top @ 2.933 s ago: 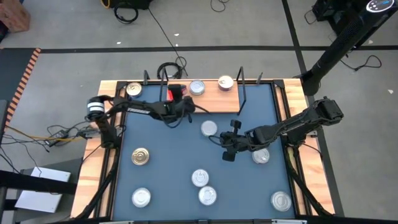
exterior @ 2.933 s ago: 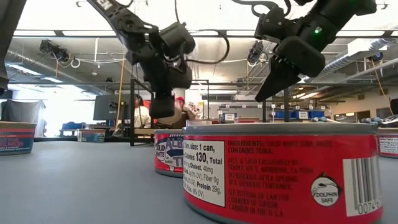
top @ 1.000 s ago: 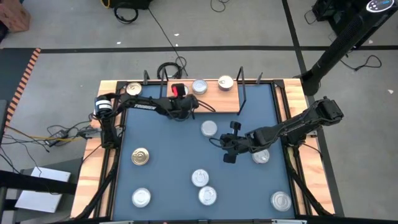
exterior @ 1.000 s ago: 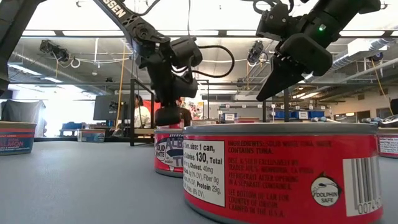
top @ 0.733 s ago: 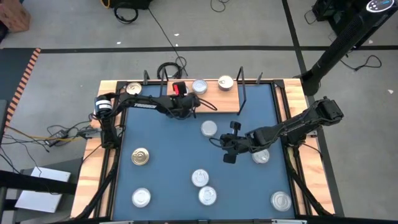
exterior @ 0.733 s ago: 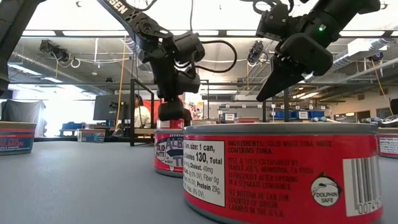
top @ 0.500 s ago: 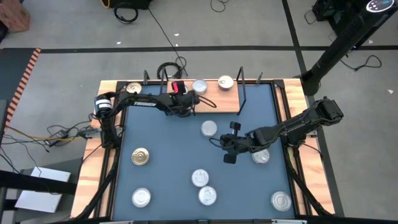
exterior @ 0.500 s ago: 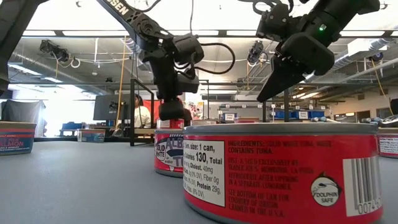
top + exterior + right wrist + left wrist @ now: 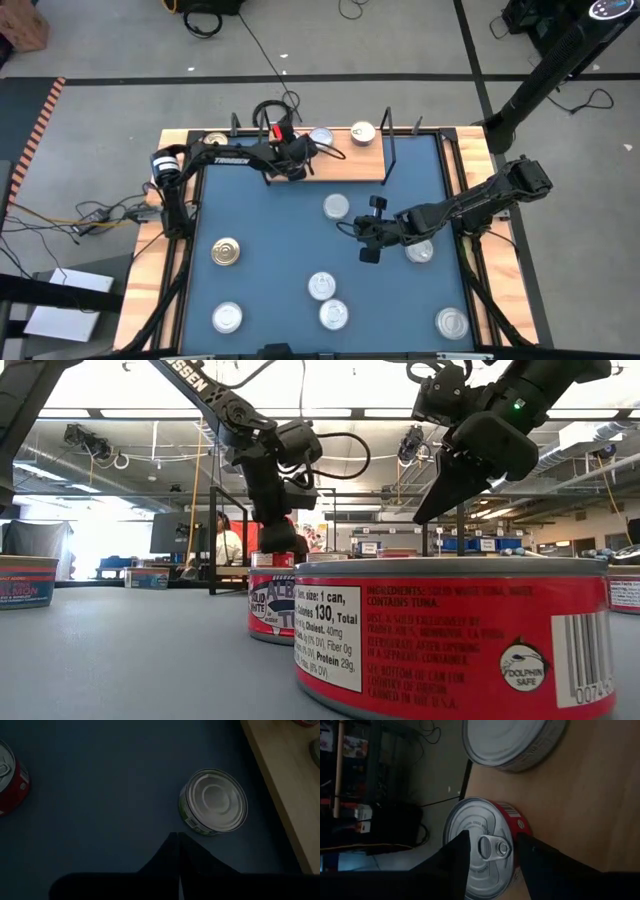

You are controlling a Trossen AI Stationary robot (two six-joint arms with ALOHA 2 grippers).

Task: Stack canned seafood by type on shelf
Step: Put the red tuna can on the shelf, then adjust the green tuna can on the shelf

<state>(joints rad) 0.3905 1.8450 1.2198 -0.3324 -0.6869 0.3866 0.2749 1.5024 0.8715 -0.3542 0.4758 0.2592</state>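
The sorting is at an early stage. On the shelf [image 9: 345, 160], the pale wooden board along the far edge of the table [image 9: 270, 240], only a few tins stand: a red-labelled one [image 9: 214, 141] at the left end, a silver one [image 9: 321, 138] near the middle, and another [image 9: 363, 133] just beside it toward the right upright. None of them appears to be stacked on another.

The left gripper [image 9: 285, 150] is over the shelf to the left of the silver one. In the left wrist view its fingers [image 9: 457, 862] are over the red-labelled tin [image 9: 485, 847] with a pull-tab lid that sits on the wood close to a plain silver lid [image 9: 512, 740]. The jaws stand part open just above its lid and are not gripping it, so this tin counts as on the shelf.

The right gripper [image 9: 366, 243] hangs above the middle of the table with its fingers clenched together and nothing between them. Its wrist view looks down on a green-labelled tin [image 9: 214, 802] lying on the blue surface near the shelf edge, which looks like a likely next pick.

Most of the work is left. Still loose on the table are a silver tin [image 9: 335, 207] just before the shelf, two gold ones [image 9: 226, 251] at the left, two close together [image 9: 322, 286] [image 9: 333, 314] near the front, one at the front left [image 9: 227, 318], one at the front right [image 9: 451, 322], and one [image 9: 420, 252] partly under the right arm. All need moving and grouping by kind.
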